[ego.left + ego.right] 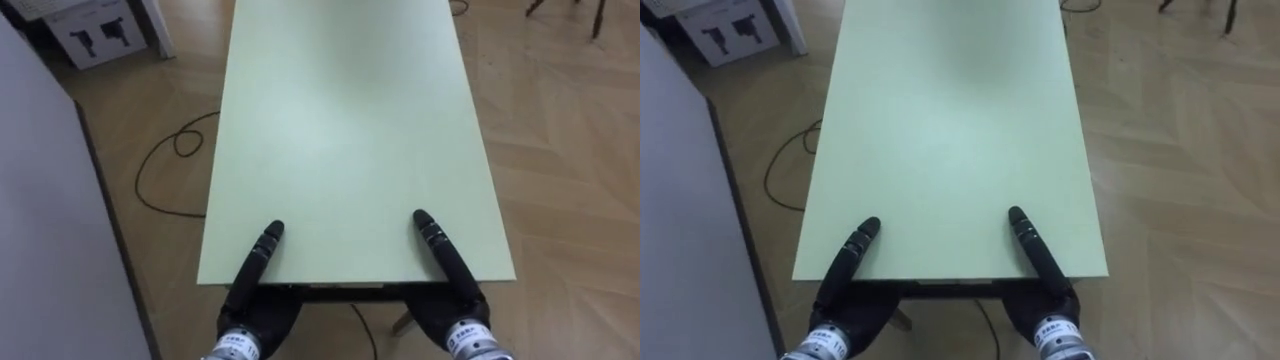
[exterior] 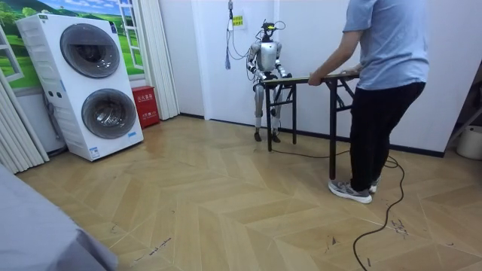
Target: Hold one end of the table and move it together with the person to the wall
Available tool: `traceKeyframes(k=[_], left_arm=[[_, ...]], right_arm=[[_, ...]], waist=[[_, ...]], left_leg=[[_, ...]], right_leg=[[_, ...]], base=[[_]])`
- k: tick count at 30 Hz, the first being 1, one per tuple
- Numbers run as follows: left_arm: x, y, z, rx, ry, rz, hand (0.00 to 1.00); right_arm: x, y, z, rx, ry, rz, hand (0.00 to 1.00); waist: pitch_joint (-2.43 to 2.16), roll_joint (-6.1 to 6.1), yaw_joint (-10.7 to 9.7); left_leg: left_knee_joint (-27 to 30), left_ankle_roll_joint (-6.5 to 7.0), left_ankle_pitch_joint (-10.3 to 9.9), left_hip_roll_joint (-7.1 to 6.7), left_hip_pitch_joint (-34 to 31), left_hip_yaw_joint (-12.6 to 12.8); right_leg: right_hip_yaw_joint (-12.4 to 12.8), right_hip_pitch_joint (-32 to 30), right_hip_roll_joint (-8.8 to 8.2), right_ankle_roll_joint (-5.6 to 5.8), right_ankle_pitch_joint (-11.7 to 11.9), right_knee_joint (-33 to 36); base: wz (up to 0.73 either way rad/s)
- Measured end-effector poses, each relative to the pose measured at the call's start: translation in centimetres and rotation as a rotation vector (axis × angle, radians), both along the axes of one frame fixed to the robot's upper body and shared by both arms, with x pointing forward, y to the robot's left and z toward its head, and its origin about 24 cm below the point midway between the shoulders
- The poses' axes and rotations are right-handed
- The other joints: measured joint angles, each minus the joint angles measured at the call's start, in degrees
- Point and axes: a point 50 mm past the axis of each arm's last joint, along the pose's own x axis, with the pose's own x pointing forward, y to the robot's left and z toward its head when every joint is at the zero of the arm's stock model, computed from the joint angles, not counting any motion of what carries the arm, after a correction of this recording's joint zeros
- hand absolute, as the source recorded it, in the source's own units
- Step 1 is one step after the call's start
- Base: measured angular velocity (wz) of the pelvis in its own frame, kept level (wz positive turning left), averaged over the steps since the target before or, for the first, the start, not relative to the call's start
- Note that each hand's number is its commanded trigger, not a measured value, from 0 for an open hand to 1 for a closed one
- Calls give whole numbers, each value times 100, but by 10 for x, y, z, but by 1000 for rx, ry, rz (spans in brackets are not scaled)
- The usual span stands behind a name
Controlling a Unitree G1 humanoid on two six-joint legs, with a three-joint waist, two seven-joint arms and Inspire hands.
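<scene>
Your left hand (image 1: 256,272) and right hand (image 1: 447,262) each lay a thumb flat on the table (image 1: 340,120) at its near edge. The fingers are hidden underneath, so you cannot tell their grip. A person (image 2: 385,68) holds the far end.

Home-style room set up as test space. Two front-loading washing machines (image 2: 100,86) stacked in corner, long pale curtain (image 2: 157,56) beside them, landscape picture (image 2: 83,7) above. Herringbone wood floor (image 2: 211,203), plain white walls (image 2: 203,53). Workspace signs: bare folding table (image 1: 340,130), black cable (image 2: 384,218) loose across floor, cardboard box (image 1: 100,35), small red box (image 2: 144,105).
</scene>
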Motion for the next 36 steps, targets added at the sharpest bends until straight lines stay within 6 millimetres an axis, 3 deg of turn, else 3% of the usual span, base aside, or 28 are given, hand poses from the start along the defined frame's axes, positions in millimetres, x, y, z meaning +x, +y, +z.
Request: traceKeyframes(k=[1,2,3,4,5,7,10,14,20,24,28,36], left_arm=[[-1,0,0,1,2,2,100],[-1,-1,-1,0,3,5,100],[-1,-1,0,-2,1,6,100],[0,-2,0,-4,-3,8,100],[0,-3,1,-8,-4,8,100],[0,-5,1,-13,-3,10,100],[-2,-4,-1,-15,8,10,100],[-5,-5,-3,-23,23,20,100],[-4,-6,-2,-22,16,29,100],[-4,-5,-2,-14,12,25,100],[-5,-2,-2,-2,11,22,100],[-6,-2,-3,-6,19,27,100]], right_arm=[[0,0,0,-5,1,1,100],[1,0,1,-6,-2,2,100],[2,-1,2,-9,-7,1,100],[4,-2,4,-18,-17,0,100],[4,-2,4,-21,-19,1,100],[5,-3,5,-34,-27,7,100],[5,-3,5,-47,-20,10,100],[6,-3,5,-65,-6,18,100],[6,-2,5,-62,-7,17,100],[5,-1,4,-51,-1,15,100],[5,2,3,-33,11,16,100],[4,2,1,-38,16,18,100]], waist=[[11,35,72],[8,115,62],[19,181,31],[46,236,-46],[28,200,-158],[13,163,-196],[17,134,-23],[25,120,193],[25,44,189],[18,-39,219],[21,-53,378],[22,-75,399]], left_leg=[[856,-31,-548,376,-72,449],[1364,-212,-931,692,-62,540],[1384,-291,-1024,752,-68,506],[1167,-204,-1068,664,-54,456],[845,-22,-986,504,33,421],[492,100,-795,305,114,398],[183,159,-618,131,232,354],[112,218,-550,26,233,203],[36,332,-413,-241,230,-253],[15,369,-367,-351,221,-401],[30,373,-358,-362,217,-448],[119,347,-302,-442,73,-774]], right_leg=[[-193,21,18,-4,-33,16],[-284,43,73,32,-57,60],[-335,44,96,66,-95,168],[-341,-44,66,149,-160,362],[-171,-148,-26,209,-218,508],[197,-328,-123,232,-224,667],[415,-381,-217,266,-207,710],[467,-345,-267,285,-196,829],[816,-309,-296,318,-214,897],[843,-117,-281,404,-181,564],[1178,0,-200,441,-103,320],[1104,12,-121,432,-98,356]], base=[[0],[8],[42],[69],[63],[45],[19],[27],[43],[27],[8],[27]])
